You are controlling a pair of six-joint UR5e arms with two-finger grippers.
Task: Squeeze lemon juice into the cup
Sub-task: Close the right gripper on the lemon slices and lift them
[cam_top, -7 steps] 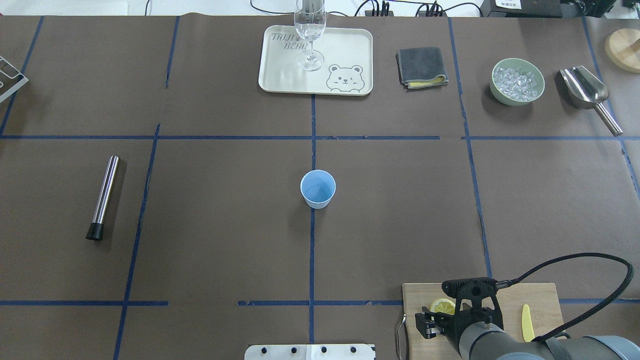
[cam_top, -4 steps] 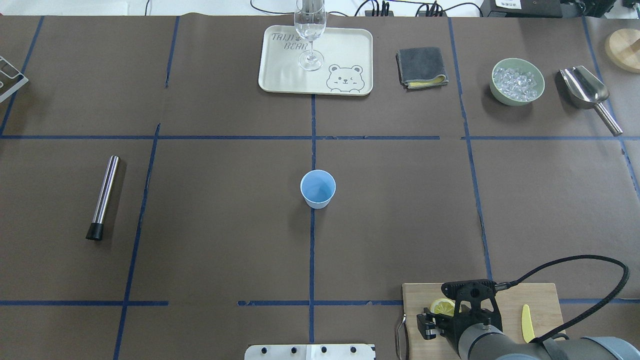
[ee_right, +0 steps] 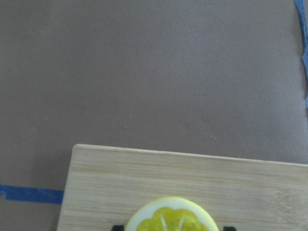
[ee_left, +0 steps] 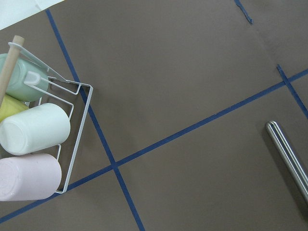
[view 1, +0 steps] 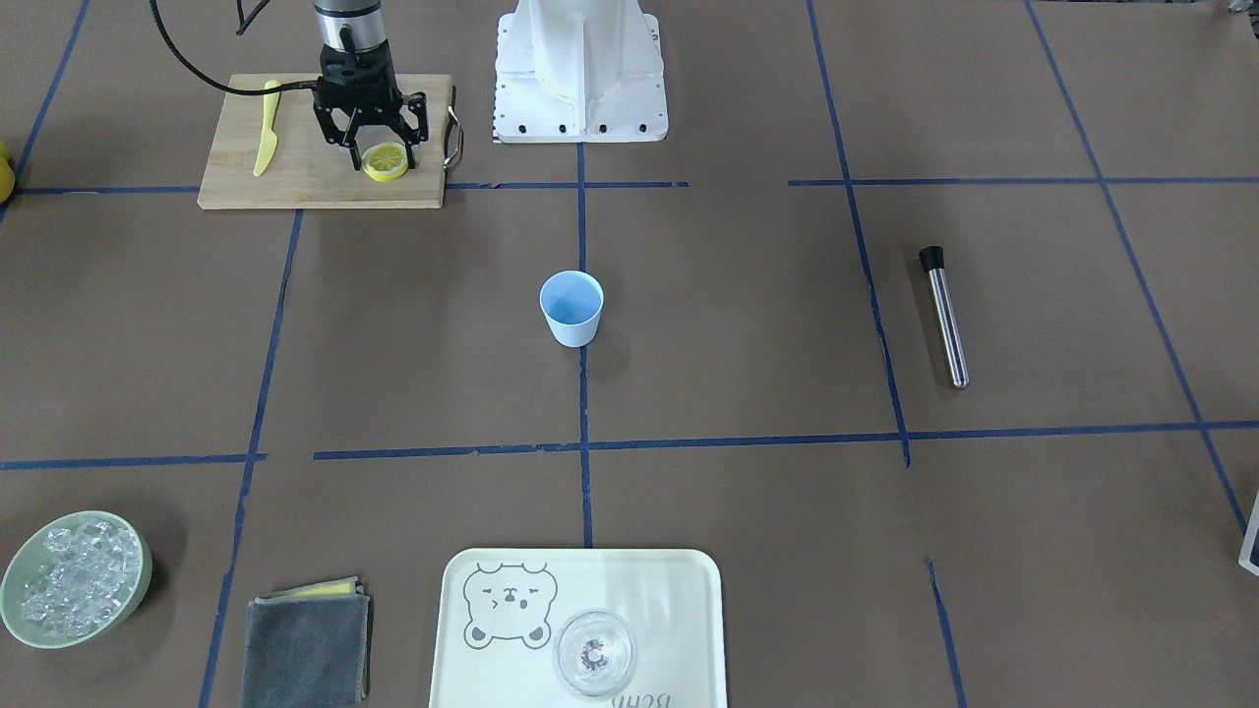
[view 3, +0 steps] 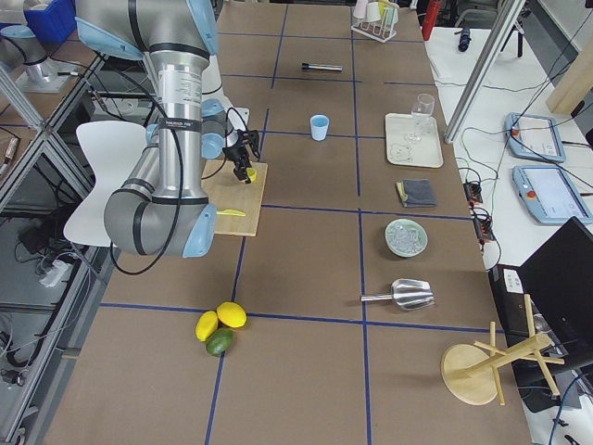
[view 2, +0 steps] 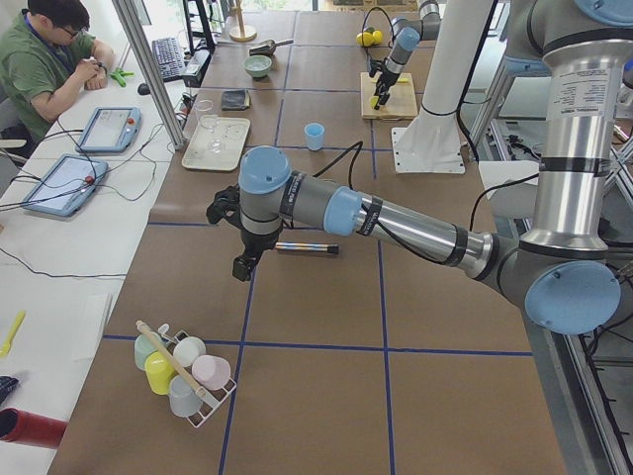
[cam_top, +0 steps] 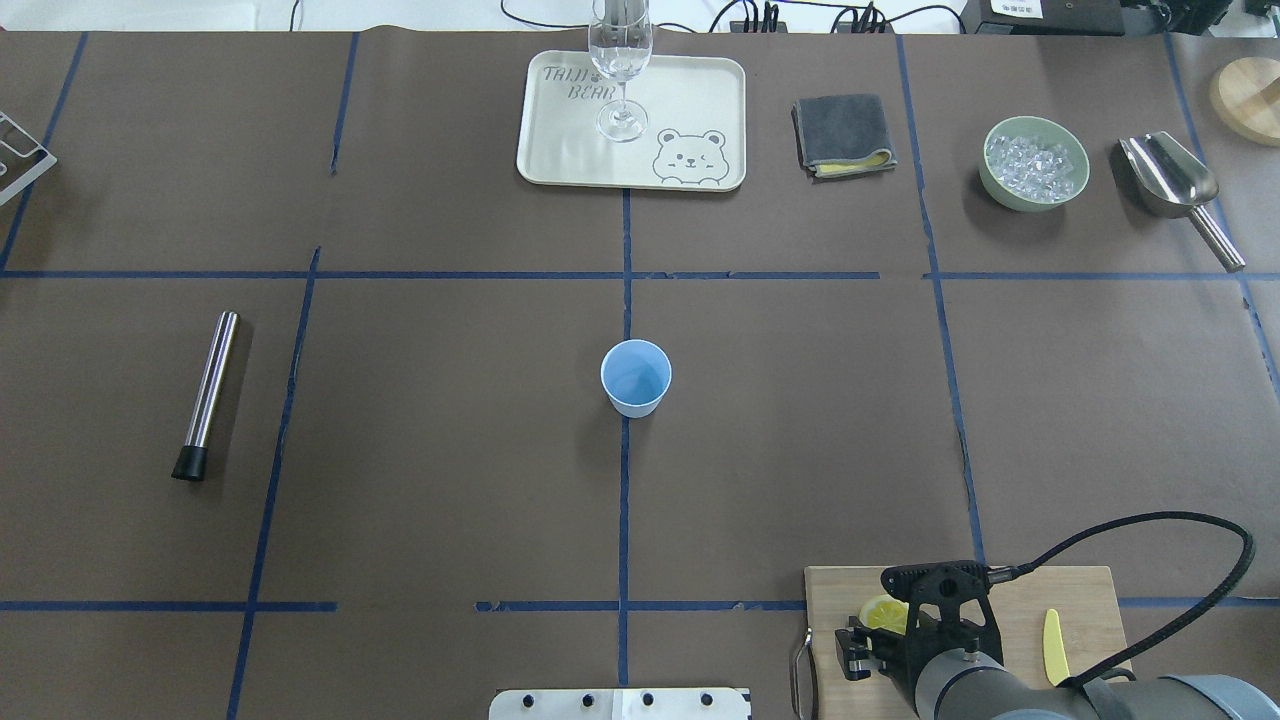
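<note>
Right gripper [view 1: 385,152]: jaws spread, one finger on each side of lemon half [ee_right: 172,217]; can't tell if they touch it.
Lemon half: cut face showing, sits on cutting board [view 1: 295,177], at the board's handle end.
Cup [cam_top: 636,378]: upright at table centre on blue tape line, well apart from the board.
Yellow knife [view 1: 266,128]: same board, other side of the gripper.
Left gripper [view 2: 242,267]: over the table near steel rod [ee_left: 288,154] and cup rack [ee_left: 86,103]; its jaws stand wide open.
</note>
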